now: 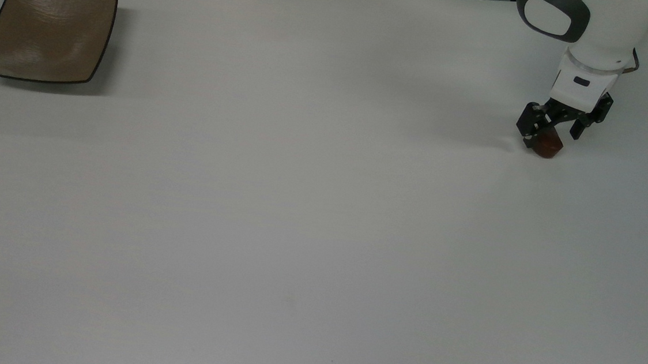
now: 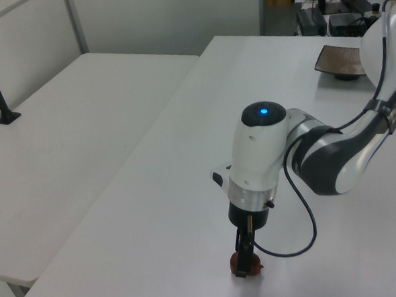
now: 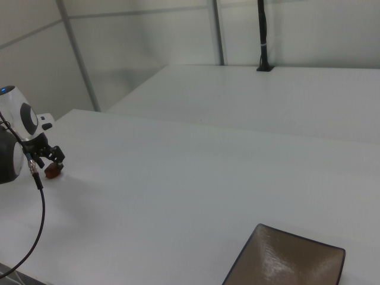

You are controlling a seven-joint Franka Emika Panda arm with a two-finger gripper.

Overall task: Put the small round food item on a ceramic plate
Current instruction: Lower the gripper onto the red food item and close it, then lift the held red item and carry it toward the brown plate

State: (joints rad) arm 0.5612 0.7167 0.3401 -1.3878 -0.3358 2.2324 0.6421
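Item: chestnut-like food piece (image 1: 548, 146), sitting on the white desk (image 1: 299, 203) at the right of the top view, upper half.

Gripper (image 1: 551, 140): straddling the piece, fingers (image 1: 528, 133) spread on either side and not yet pinching.

Handling note, as a judgement: the fingers should be closing squarely across the rounded flanks, low, avoiding the pointed side; a glossy lump is likely to squirt out if pinched off-centre.

Destination: square taupe ceramic plate (image 1: 46, 33), lying at the upper left of the top view, well apart.

Surroundings: plain white desk; a second pale table (image 2: 70, 149) standing beside it; grey partition walls (image 3: 148, 35).
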